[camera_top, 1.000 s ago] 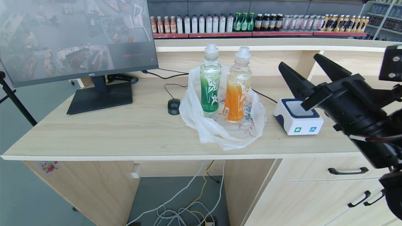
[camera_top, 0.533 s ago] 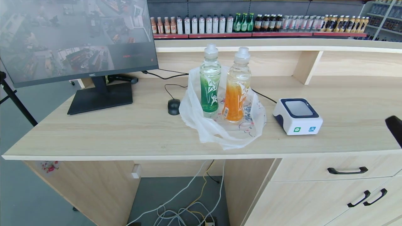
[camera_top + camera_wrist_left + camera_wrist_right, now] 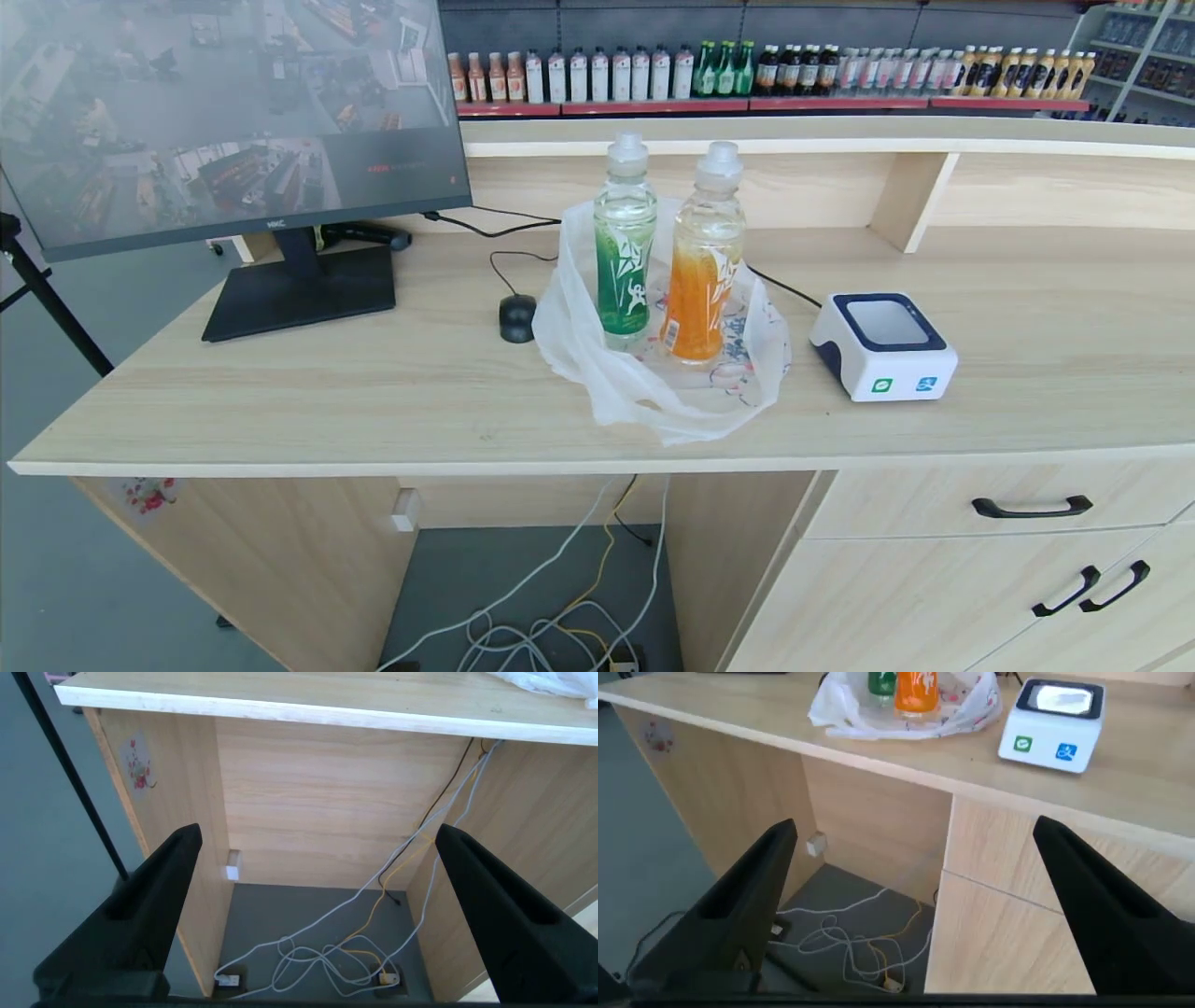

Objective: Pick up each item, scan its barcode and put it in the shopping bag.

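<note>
White bag (image 3: 653,403) holds green bottle (image 3: 624,257) and orange bottle (image 3: 702,280)

Both bottles stand upright, side by side, in the bag on the wood counter (image 3: 373,392). Scanner (image 3: 883,346) sits just beside the bag, on the robot's right; mouse (image 3: 516,316) sits on its left. Left gripper (image 3: 318,833) and right gripper (image 3: 915,824) hang above counter height before the counter front, fingers spread wide, holding nothing.

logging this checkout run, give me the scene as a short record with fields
green bottle: upright in the shopping bag
orange bottle: upright in the bag, right of the green one
shopping bag: open, on the counter
scanner: on the counter, right of the bag, apart
left gripper: open, empty, above counter height
right gripper: open, empty, above counter height
task state: both bottles bagged
</note>
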Motion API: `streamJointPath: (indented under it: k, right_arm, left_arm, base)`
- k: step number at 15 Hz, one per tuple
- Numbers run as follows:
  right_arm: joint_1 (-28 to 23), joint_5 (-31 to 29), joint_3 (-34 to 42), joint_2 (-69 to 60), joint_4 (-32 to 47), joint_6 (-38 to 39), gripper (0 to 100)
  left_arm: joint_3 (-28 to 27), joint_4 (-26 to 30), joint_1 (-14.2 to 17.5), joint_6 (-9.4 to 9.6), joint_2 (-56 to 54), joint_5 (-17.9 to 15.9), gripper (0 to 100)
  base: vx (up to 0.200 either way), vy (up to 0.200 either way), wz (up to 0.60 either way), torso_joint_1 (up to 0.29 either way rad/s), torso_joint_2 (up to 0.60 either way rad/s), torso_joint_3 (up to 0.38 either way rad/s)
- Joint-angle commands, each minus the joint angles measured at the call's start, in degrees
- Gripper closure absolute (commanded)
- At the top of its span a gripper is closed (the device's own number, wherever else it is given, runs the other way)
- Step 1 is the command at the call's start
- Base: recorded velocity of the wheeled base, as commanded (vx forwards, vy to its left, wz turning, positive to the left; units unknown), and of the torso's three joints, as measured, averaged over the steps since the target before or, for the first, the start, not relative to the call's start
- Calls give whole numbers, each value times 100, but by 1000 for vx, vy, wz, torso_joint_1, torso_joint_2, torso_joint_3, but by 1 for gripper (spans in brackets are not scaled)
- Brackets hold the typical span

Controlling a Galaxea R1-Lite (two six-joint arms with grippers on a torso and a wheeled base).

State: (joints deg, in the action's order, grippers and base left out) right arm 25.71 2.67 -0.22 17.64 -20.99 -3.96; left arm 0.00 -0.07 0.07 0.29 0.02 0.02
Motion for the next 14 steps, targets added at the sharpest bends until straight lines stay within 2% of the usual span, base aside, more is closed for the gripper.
streamJointPath:
  k: [1,4,6,7,8,10,11,13,14]
  right_arm:
    - [75,5,22,-1430,1106,-52,0]
    - [75,-12,22,-1764,2073,1,0]
    - [92,-12,22,-1509,2082,27,0]
    - [-92,-38,22,-1219,2090,168,0]
    - [-365,-118,22,-982,2090,264,0]
    - [-1666,-153,22,-665,2090,256,0]
    - [-2088,-153,22,-692,2090,229,0]
    - [-2474,-153,22,-1193,2090,168,0]
    - [-2466,-153,22,-1421,2090,168,0]
  left_arm:
    - [0,-1,1,6,-2,6,0]
    - [0,-1,1,-3,-2,6,0]
    - [0,-1,1,-3,-2,-2,0]
    - [0,-1,1,6,-2,-2,0]
    - [0,-1,1,15,-2,-2,0]
    - [0,-1,1,-3,-2,-2,0]
    - [0,-1,1,6,-2,-2,0]
    - [0,-1,1,-3,-2,6,0]
    - [0,-1,1,6,-2,-2,0]
  base:
    - [0,0,0,0,0,0]
    - [0,0,0,0,0,0]
    - [0,0,0,0,0,0]
    - [0,0,0,0,0,0]
    - [0,0,0,0,0,0]
    - [0,0,0,0,0,0]
    - [0,0,0,0,0,0]
    - [0,0,0,0,0,0]
    - [0,0,0,0,0,0]
